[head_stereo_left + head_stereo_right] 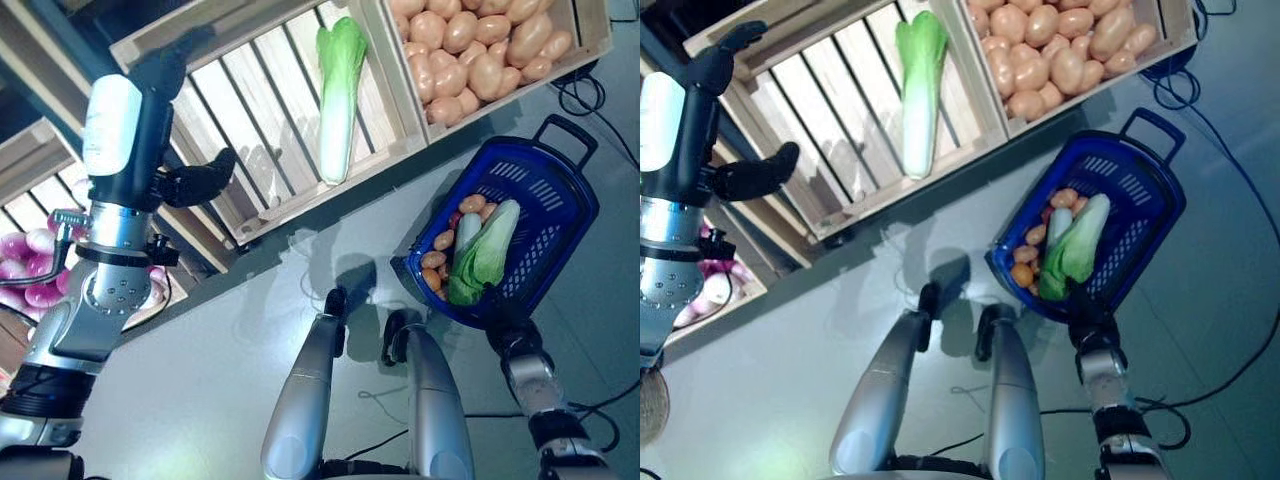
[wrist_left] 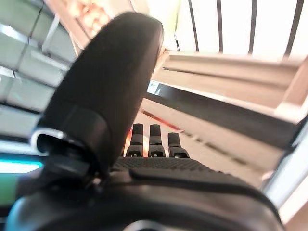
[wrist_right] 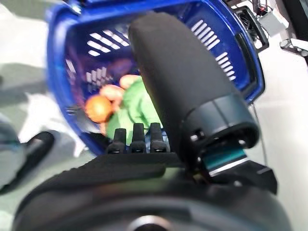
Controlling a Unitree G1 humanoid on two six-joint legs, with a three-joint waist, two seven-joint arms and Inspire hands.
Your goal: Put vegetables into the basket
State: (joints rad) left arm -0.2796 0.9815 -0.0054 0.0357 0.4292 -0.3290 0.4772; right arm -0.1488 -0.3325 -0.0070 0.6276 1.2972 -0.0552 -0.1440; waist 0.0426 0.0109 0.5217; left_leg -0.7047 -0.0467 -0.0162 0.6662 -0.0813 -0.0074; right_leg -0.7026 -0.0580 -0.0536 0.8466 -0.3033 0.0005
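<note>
The slatted wooden crate in front of the robot is the largest thing here; one Chinese cabbage lies in it, alone on the slats. Next to it, a second crate is heaped with potatoes. Below them, on the floor, sits the blue basket, already holding a cabbage and several potatoes and orange pieces. To the far left, purple onions show in a lower crate.

The right hand hovers open over the basket's near end, not holding it. The left hand hangs empty with fingers relaxed and thumb apart, above the crate's left end and well short of the cabbage.

The step appears to be fetching the next vegetable: the left hand must travel across the slats and close round the cabbage stalk.
</note>
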